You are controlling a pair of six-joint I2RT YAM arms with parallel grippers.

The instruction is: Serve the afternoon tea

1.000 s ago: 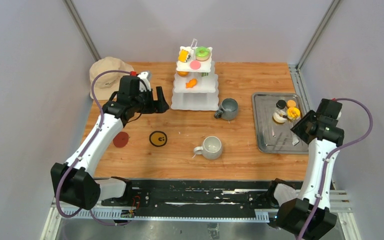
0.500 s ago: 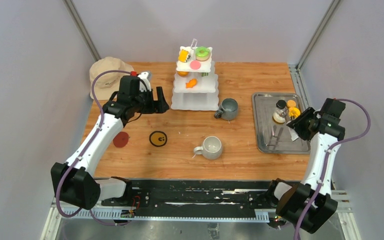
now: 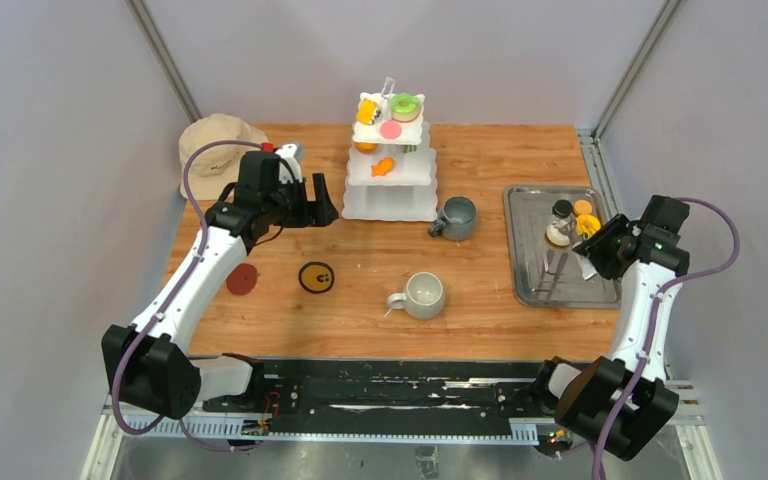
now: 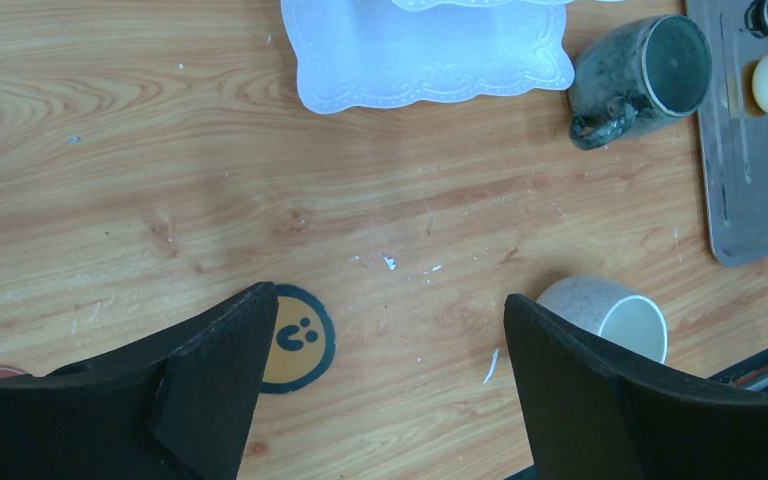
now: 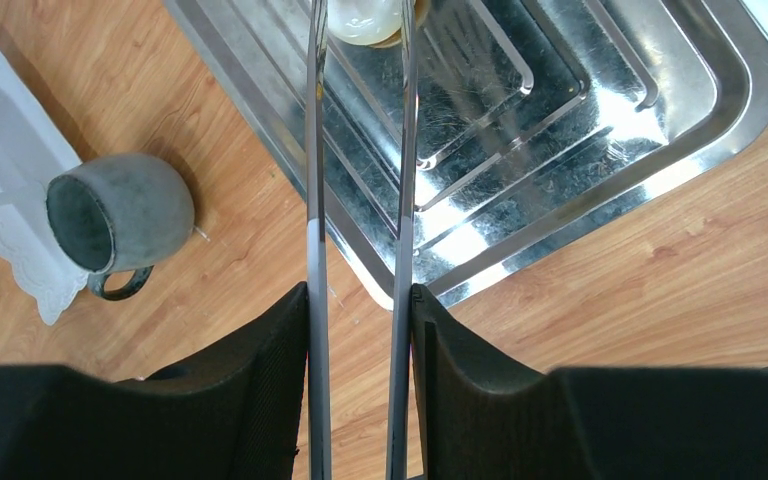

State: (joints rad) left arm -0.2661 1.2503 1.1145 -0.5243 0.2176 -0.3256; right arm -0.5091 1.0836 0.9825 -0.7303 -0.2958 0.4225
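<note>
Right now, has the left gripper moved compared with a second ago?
No. The left gripper still hangs open just left of the white stand, level with its bottom tier, as before.

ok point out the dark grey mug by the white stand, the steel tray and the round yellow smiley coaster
dark grey mug (image 3: pixel 457 217), top external view, its open mouth
steel tray (image 3: pixel 532 288), top external view, bare near-left floor
round yellow smiley coaster (image 3: pixel 316 277), top external view, its centre
</note>
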